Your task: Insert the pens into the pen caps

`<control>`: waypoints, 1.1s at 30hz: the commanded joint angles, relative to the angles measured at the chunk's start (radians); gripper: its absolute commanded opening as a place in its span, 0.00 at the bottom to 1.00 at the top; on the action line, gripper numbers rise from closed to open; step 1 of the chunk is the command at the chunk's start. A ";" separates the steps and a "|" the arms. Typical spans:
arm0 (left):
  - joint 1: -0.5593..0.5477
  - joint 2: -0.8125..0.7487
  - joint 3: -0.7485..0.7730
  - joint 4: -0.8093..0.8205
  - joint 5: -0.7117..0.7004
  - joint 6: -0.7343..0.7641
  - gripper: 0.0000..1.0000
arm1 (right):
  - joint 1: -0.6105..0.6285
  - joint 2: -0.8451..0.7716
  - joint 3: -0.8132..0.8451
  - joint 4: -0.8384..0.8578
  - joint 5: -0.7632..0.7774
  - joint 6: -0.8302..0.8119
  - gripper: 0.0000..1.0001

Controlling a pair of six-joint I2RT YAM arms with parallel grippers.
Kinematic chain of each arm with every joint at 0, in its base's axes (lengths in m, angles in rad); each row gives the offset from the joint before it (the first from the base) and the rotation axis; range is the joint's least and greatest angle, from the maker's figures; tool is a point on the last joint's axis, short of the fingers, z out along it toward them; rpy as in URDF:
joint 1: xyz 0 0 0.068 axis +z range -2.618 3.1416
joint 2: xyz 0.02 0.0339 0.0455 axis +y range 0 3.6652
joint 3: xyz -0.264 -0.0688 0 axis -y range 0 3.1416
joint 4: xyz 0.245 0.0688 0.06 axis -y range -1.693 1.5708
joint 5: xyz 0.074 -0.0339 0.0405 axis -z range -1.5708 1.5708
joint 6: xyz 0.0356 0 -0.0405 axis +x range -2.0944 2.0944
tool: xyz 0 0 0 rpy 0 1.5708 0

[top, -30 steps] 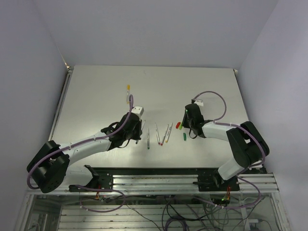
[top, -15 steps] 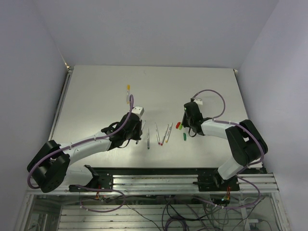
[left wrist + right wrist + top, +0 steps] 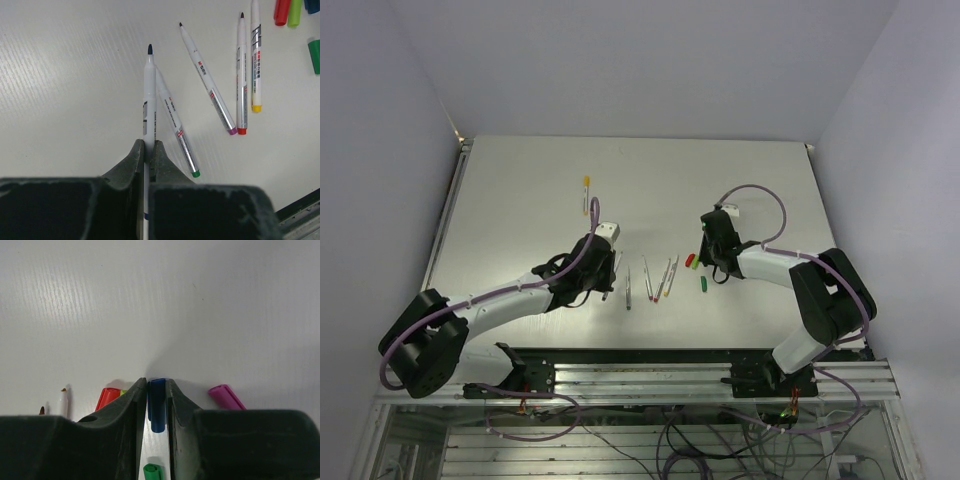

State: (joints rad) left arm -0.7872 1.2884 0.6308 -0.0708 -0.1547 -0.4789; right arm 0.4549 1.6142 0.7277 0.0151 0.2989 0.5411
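- From above, four pens (image 3: 628,285) lie on the table (image 3: 520,180) between the arms, with caps (image 3: 691,261) just to their right.
- Left wrist: the left gripper (image 3: 148,150) pinches a dark-tipped pen (image 3: 149,100).
- Right wrist: the right gripper (image 3: 157,390) stands narrow around a blue cap (image 3: 157,412). I cannot tell whether it grips.

robotics lab: bare white booth (image 3: 380,120), aluminium mounting rail (image 3: 650,378) (loose wiring (image 3: 670,440) underneath)

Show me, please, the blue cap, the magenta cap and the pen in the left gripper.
blue cap (image 3: 157,412): right wrist view, middle.
magenta cap (image 3: 226,396): right wrist view, middle.
pen (image 3: 149,100): left wrist view, barrel.
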 commanded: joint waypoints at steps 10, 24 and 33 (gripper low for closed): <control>-0.004 0.019 0.035 0.033 0.028 0.012 0.07 | 0.033 0.059 0.010 -0.196 0.020 0.020 0.37; -0.003 0.023 0.032 0.034 0.026 0.012 0.07 | 0.089 0.097 0.013 -0.247 0.066 0.051 0.25; -0.003 0.029 0.030 0.040 0.032 0.011 0.07 | 0.146 0.128 0.022 -0.309 0.113 0.076 0.18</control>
State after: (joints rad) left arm -0.7872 1.3125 0.6315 -0.0696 -0.1505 -0.4778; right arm 0.5808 1.6688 0.8009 -0.1055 0.4599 0.5941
